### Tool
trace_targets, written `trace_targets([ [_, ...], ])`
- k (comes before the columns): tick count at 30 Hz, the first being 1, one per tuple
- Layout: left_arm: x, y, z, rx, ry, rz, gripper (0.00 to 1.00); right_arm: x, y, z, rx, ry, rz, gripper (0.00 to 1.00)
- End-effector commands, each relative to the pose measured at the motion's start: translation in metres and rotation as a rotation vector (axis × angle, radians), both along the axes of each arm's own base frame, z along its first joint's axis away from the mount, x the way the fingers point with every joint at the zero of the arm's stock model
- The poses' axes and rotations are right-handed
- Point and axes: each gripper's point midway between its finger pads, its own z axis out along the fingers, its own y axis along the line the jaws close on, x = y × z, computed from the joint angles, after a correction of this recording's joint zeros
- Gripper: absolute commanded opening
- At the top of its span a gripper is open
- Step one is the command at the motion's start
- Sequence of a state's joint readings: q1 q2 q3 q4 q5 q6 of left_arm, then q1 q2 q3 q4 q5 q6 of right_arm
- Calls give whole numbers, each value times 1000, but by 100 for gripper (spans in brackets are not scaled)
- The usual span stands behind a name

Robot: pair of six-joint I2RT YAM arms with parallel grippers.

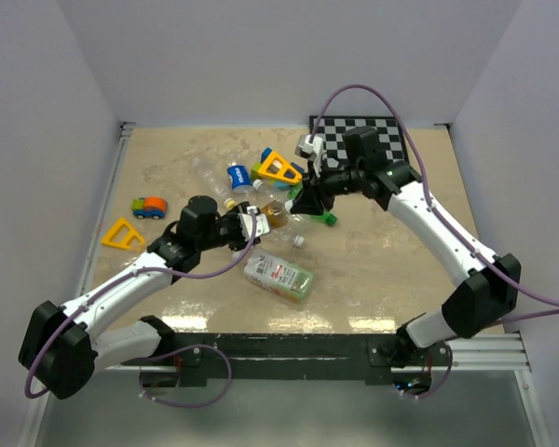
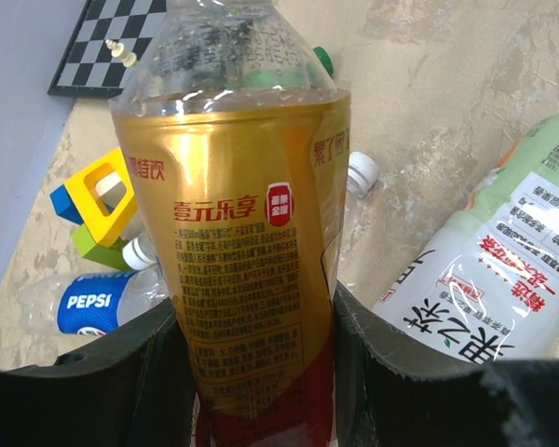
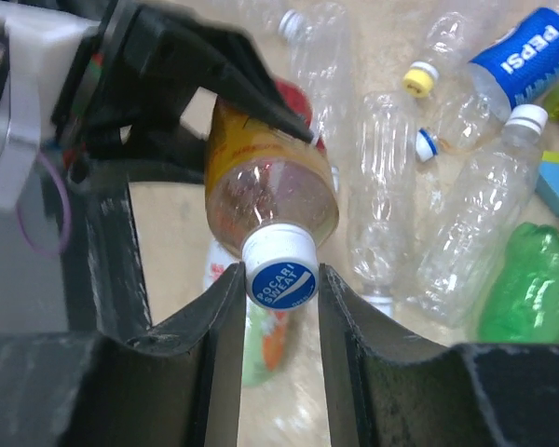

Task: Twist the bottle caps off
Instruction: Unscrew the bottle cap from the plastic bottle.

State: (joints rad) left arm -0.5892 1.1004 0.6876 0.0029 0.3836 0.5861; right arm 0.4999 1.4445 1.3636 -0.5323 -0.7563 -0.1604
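The right gripper [image 3: 279,272] pinches the blue-and-white cap [image 3: 280,279] narrowly. The cap is still screwed on the amber bottle [image 2: 247,270], whose body our left gripper [image 2: 254,312] clamps. We judge the job barely begun: capped bottles [image 3: 484,205] lie at twelve o'clock on the worktop [image 1: 391,279]. Our left arm [image 1: 130,284] reaches from seven o'clock, and our right arm [image 1: 438,228] folds back from four o'clock.
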Motion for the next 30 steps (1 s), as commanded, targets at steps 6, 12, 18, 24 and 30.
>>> trace_targets([
  [6,-4,-18,22,-64,-41,-93,0,-3,-13,-4,-322,-577,607,7],
  [12,-4,-18,21,-61,-41,-92,0,25,-20,38,-473,-1102,588,0],
  [18,-5,-18,22,-63,-41,-97,0,8,-4,47,-315,-981,550,22],
  [24,-6,-19,24,-69,-43,-102,0,-12,-2,41,-216,-784,492,74],
  [30,-6,-19,25,-70,-44,-100,0,-27,-19,51,-109,-681,499,98],
])
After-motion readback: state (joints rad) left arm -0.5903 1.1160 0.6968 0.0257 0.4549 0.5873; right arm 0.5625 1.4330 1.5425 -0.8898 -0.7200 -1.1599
